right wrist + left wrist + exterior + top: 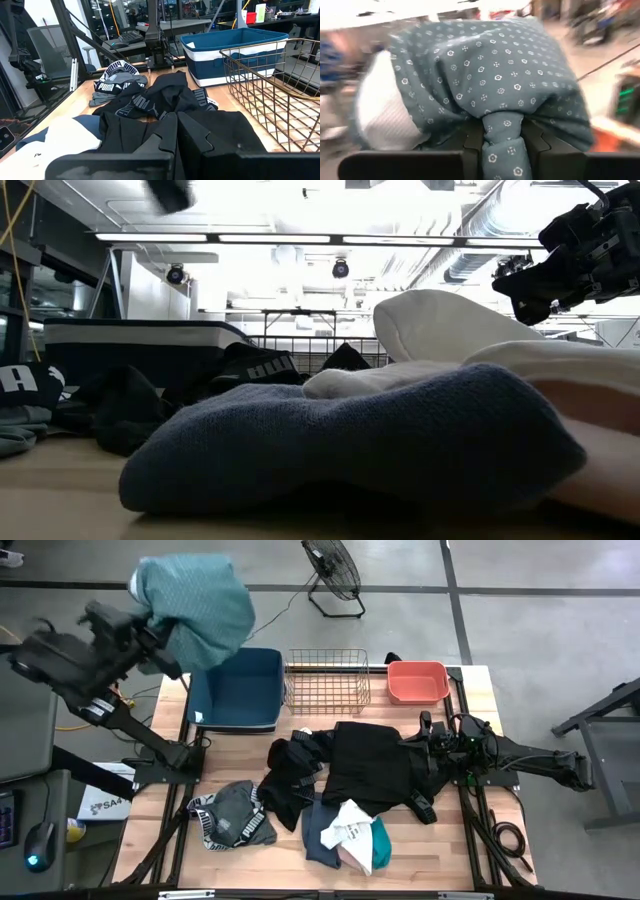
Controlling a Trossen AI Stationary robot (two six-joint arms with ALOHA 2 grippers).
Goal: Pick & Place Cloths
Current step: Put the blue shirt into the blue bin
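My left gripper [160,638] is raised beyond the table's far-left corner, shut on a teal-green cloth [200,605] with small white dots; the cloth billows out just left of the blue tub [270,690]. In the left wrist view the cloth [490,75] fills the picture, showing a white inner side. My right gripper [428,735] hovers shut above the right part of a large black cloth [370,760] lying flat on the table. Black, grey, slate [320,830] and white [352,825] cloths lie heaped on the near middle of the table. My left gripper [502,145] pinches a gathered, bunched part of the teal-green cloth [502,132] between its two fingers; several layers are squeezed together there. The cloth is lifted clear of the table, and its bulk spreads loosely beyond the fingertips.
A wire mesh basket [327,680] stands between the blue tub and a coral tub [417,680] along the far edge. A grey-and-black cloth [235,815] lies near the left edge. A floor fan [335,570] stands beyond the table. In the low view, slate and white cloths [400,440] fill the foreground.
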